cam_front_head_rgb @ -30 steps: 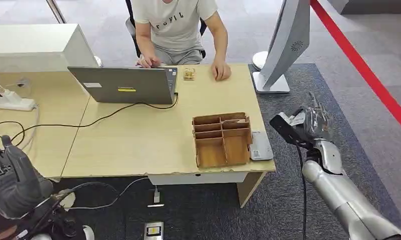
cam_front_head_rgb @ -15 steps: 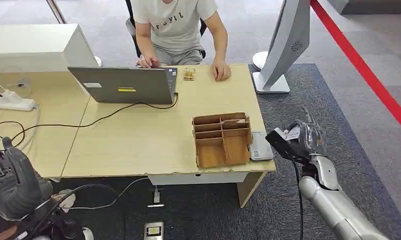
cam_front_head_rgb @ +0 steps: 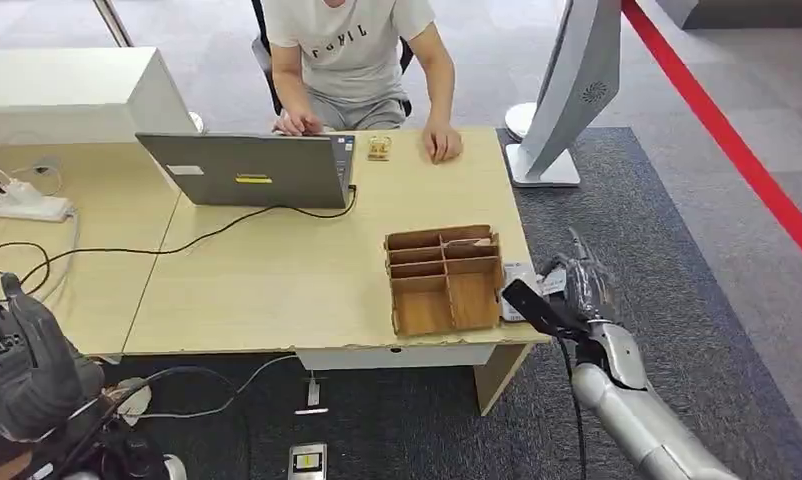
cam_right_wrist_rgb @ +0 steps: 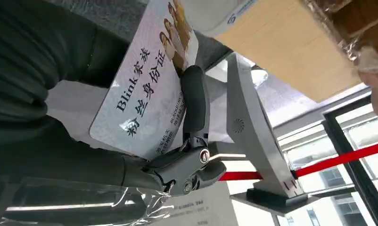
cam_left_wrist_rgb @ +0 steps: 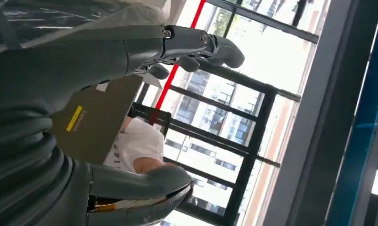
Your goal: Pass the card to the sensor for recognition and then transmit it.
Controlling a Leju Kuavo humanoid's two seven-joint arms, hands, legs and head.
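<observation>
Beside the desk (cam_front_head_rgb: 277, 280), right hand (cam_right_wrist_rgb: 130, 155) grips a pale printed card (cam_right_wrist_rgb: 149, 89).

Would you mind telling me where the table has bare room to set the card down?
The widest bare patch of the table lies between the laptop and the near edge, left of the wooden organizer. It is crowded at the near right corner: organizer, white sensor, and the right hand holding the card.

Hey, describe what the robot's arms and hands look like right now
The right arm is smooth silver metal with rounded segments, and a black cable runs along it. The right hand is dark with a clear plastic wrap over it. The left hand is dark grey with a ribbed cover and thick grey fingers.
</observation>
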